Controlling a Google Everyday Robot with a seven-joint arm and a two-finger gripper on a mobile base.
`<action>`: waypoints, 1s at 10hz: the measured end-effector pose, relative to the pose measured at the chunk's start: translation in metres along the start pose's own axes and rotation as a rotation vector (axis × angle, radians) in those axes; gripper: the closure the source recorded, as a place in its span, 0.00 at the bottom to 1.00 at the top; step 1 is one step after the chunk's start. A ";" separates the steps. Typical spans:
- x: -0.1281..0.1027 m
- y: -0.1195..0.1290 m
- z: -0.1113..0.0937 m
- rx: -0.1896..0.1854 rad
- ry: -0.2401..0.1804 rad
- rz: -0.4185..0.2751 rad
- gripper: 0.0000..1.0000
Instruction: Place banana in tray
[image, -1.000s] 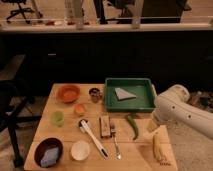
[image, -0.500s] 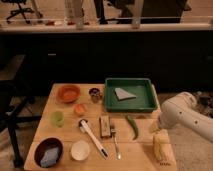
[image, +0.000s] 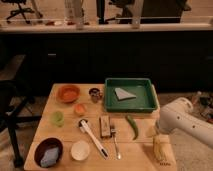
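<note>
Camera view has the white arm reaching in from the right, its hand (image: 161, 135) low over the near right corner of the tabletop (image: 135, 156). From where I stand I cannot tell whether the hand is wide, narrow or gripping anything. Just beneath it lies the banana (image: 160, 148), pale yellow, on the wood and outside the tray (image: 130, 107). A slim green pepper (image: 132, 127) sits to the left of the hand, with a fork (image: 115, 142) beyond it. The green tray stands farther back, with a grey wedge-shaped piece (image: 123, 93) inside. An orange bowl (image: 68, 93) is off to the far left.
</note>
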 end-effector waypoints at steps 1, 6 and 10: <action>0.000 0.004 0.005 -0.005 0.004 -0.005 0.20; 0.014 0.005 0.035 -0.062 0.029 0.005 0.22; 0.018 0.000 0.041 -0.083 0.019 0.006 0.53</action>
